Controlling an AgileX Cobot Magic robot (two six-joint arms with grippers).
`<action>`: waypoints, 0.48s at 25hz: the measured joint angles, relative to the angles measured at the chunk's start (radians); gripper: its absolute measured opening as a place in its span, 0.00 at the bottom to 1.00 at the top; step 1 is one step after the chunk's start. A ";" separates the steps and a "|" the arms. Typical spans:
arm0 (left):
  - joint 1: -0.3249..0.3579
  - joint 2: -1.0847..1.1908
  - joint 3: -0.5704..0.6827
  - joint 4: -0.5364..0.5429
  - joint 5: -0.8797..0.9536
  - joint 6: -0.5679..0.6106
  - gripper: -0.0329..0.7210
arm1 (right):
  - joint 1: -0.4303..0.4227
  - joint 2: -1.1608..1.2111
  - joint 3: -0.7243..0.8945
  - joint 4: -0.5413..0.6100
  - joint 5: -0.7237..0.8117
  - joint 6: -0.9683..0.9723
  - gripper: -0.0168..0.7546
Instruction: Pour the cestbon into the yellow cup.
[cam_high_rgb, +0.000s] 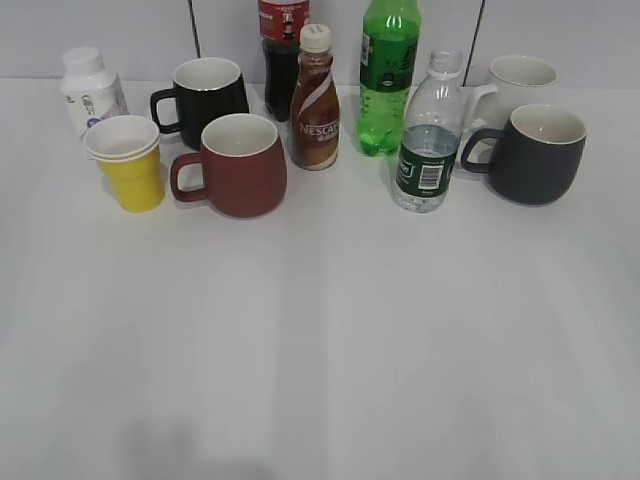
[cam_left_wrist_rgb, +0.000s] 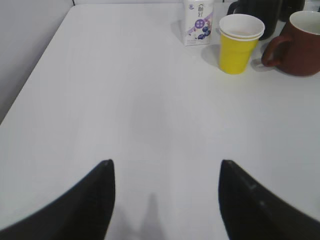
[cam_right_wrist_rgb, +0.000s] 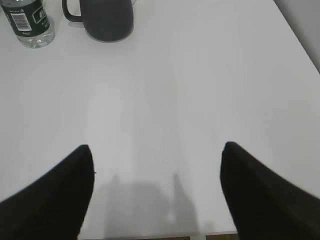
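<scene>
A dark red mug (cam_high_rgb: 235, 165) stood left of a Nescafe bottle (cam_high_rgb: 315, 100); a dark grey mug (cam_high_rgb: 535, 153) sat far right.

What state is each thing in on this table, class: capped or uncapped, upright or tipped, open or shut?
Cestbon: upright, uncapped, part full.
Yellow cup: upright, looks empty.
Red mug: upright.
Nescafe bottle: upright, capped.
Green bottle: upright.
Left gripper: open, empty.
Right gripper: open, empty.

Count on the white table (cam_high_rgb: 320, 350): four handled ceramic mugs, namely one black (cam_high_rgb: 208, 98), one dark red (cam_high_rgb: 240, 165), one white (cam_high_rgb: 520, 80) and one dark grey (cam_high_rgb: 538, 153). Five bottles: white pill bottle (cam_high_rgb: 90, 90), dark cola bottle (cam_high_rgb: 283, 55), brown Nescafe bottle (cam_high_rgb: 315, 100), bright green bottle (cam_high_rgb: 388, 80), clear green-labelled water bottle (cam_high_rgb: 428, 140). One stacked yellow paper cup (cam_high_rgb: 130, 165).
</scene>
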 joint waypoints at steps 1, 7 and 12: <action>-0.003 0.000 0.000 0.000 0.000 0.000 0.70 | 0.000 0.000 0.000 0.000 0.000 0.000 0.79; -0.014 0.000 0.000 0.000 0.000 0.000 0.70 | 0.000 0.000 0.000 0.000 0.000 0.000 0.79; -0.014 0.000 0.000 0.000 0.000 0.000 0.70 | 0.000 0.000 0.000 0.000 0.000 0.000 0.79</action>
